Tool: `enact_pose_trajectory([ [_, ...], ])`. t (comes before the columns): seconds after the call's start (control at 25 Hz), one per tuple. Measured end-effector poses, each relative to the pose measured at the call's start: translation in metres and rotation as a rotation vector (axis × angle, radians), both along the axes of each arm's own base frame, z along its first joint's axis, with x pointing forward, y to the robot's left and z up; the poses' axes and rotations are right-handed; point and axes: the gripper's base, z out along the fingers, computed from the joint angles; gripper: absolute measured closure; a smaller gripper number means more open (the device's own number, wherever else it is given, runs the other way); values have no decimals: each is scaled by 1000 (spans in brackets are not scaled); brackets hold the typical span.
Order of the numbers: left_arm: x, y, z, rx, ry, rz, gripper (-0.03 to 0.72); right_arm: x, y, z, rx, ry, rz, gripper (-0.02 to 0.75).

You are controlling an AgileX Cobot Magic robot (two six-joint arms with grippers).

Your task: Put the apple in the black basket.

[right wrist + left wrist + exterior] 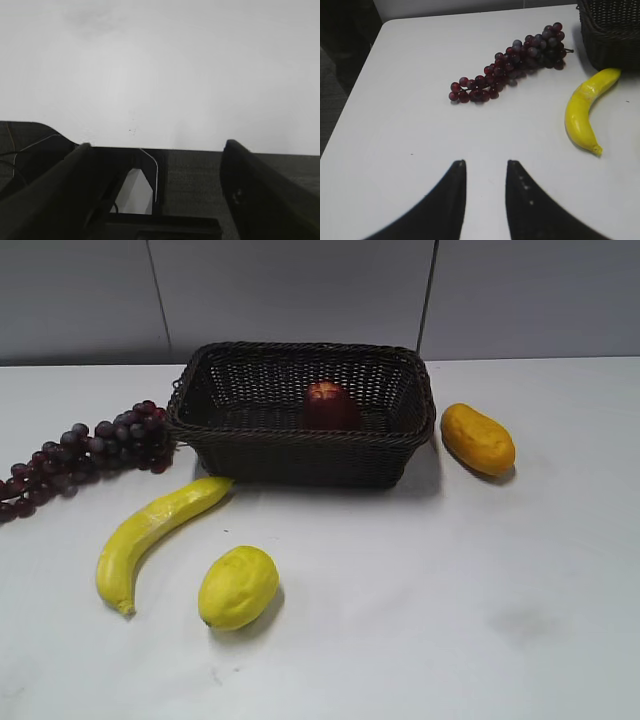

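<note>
White surface [450, 620] at frame centre: apple [330, 405] sits inside black basket [300, 455], both grippers' fingers [522, 200] released and empty, so arms best stay clear.

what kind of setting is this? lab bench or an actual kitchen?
Likely a lab bench, not a kitchen: a bare white table against plain grey wall panels, with only a black basket and staged fruit such as the grapes and banana.

A bare test bench, likely a lab: a plain white table [480, 640] against grey panelled wall [300, 290] (with seams), fake-looking fruit laid out, cables [20, 150] below.
</note>
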Motion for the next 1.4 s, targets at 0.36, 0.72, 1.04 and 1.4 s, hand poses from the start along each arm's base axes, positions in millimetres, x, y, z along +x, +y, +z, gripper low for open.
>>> enact_pose_trajectory([
  [0.36, 0, 0, 0, 0, 0, 0, 487, -33, -2, 17, 15, -243, 0, 152],
  [0.72, 0, 0, 0, 0, 0, 0, 487, -74, -4, 25, 31, -517, -1, 158],
  [1.04, 0, 0, 0, 0, 0, 0, 487, -89, -5, 25, 42, -613, 2, 187],
  [1.4, 0, 0, 0, 0, 0, 0, 487, -89, -5, 25, 40, -614, 4, 187],
])
